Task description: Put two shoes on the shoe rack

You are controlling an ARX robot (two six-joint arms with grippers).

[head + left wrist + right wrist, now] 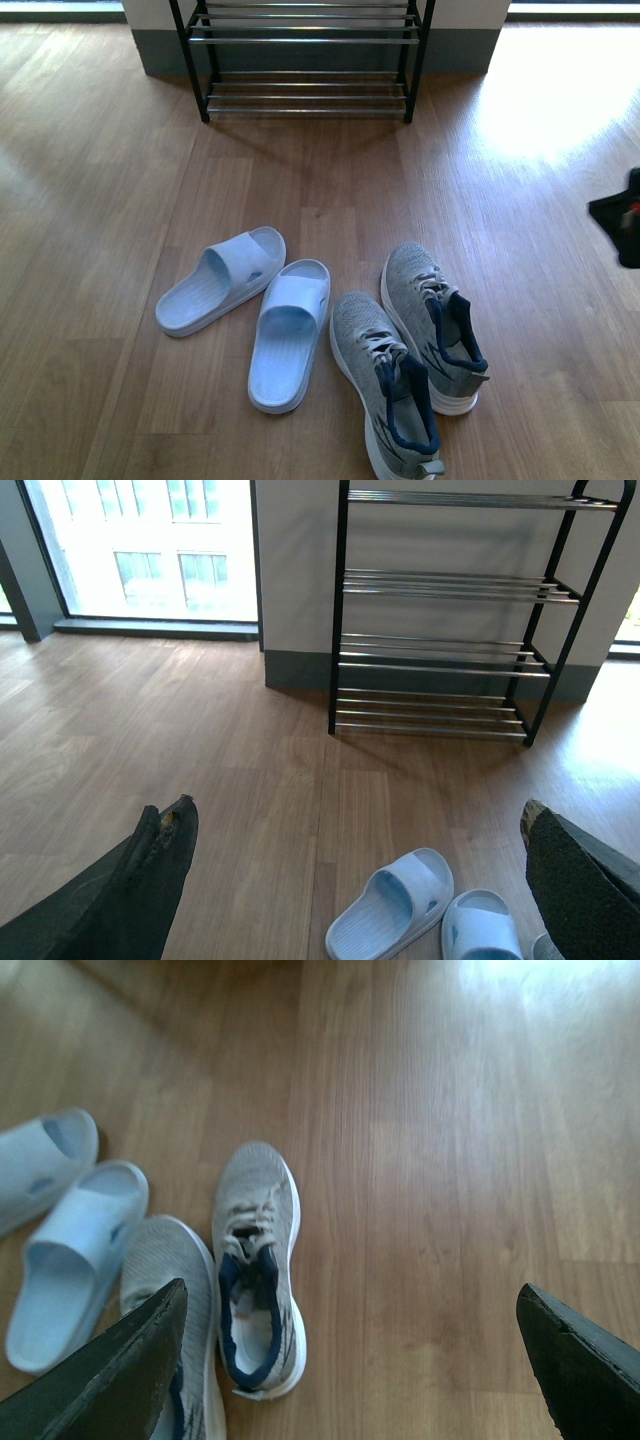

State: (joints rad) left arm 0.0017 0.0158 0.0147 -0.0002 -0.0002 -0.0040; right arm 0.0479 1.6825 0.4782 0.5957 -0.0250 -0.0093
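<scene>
Two light blue slide sandals lie on the wood floor, toes toward the rack. Right of them lie two grey sneakers with navy lining, heels toward me. The shoe rack stands at the far wall with nothing on its chrome bars. My left gripper hangs open above the floor, with the sandals below it. My right gripper is open over bare floor, just right of one sneaker. A dark part of the right arm shows at the right edge.
A grey-based wall column stands behind the rack, with a tall window to its left. Bright sunlight falls on the floor right of the rack. Open wood floor lies between the shoes and the rack.
</scene>
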